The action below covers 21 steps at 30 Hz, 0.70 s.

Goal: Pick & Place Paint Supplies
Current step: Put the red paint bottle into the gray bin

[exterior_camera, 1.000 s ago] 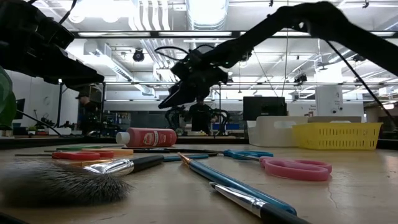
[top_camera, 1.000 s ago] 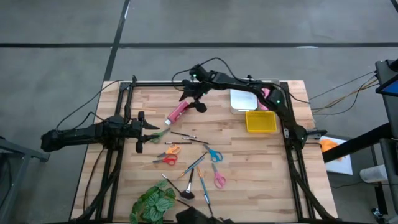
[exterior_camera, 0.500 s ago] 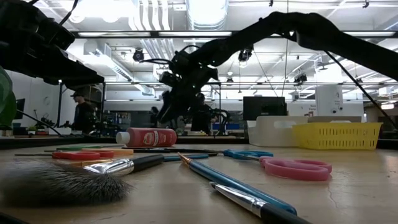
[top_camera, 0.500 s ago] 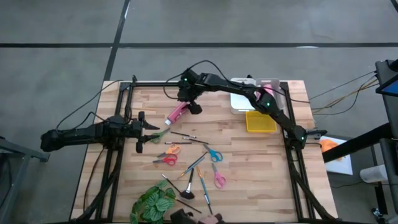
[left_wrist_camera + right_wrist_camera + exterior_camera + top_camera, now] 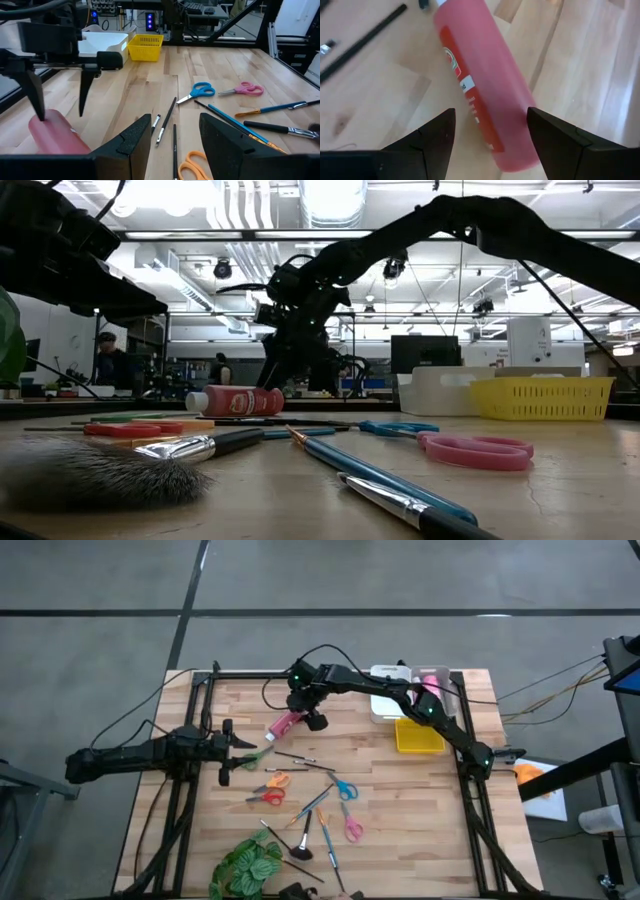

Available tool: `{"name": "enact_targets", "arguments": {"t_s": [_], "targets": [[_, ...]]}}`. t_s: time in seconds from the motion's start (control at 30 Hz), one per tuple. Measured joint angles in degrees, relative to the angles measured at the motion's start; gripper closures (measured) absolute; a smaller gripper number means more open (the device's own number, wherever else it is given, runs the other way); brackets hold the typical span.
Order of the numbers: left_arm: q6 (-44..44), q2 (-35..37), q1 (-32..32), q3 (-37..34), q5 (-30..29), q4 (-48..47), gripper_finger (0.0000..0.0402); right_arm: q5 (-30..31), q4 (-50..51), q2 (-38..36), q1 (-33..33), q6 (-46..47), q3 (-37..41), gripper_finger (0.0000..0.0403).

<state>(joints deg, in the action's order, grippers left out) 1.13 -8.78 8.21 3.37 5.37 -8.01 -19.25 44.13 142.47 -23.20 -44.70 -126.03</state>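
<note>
Straddling the pink tube point(image 5: 482, 85) near the table's point(image 5: 400, 800) back middle, the right gripper point(image 5: 490, 131) hung open-fingered and should have closed squarely across its body, while the left gripper point(image 5: 175, 132) waited open at the left edge.

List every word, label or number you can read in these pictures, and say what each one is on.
None can be read.
Pink tube: a red and white label runs along it, its print too blurred to read.
Same tube in the low view: label marks show, too small to read.
Scissors, brushes, yellow basket: no print visible.
</note>
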Motion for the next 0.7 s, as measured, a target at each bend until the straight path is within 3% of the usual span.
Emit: {"name": "enact_targets", "arguments": {"t_s": [0.3,0.7], "targets": [[0.00,0.00,0.00,-0.01,0.00,0.00,0.0232,1.44,0.94,-0.12,0.48,5.08,0.24,0.0162],[0.00,-0.07,0.02,0.00,0.01,0.00,0.0232,5.15,11.14,-3.64,0.72,5.42,-3.78,0.0162]]}}
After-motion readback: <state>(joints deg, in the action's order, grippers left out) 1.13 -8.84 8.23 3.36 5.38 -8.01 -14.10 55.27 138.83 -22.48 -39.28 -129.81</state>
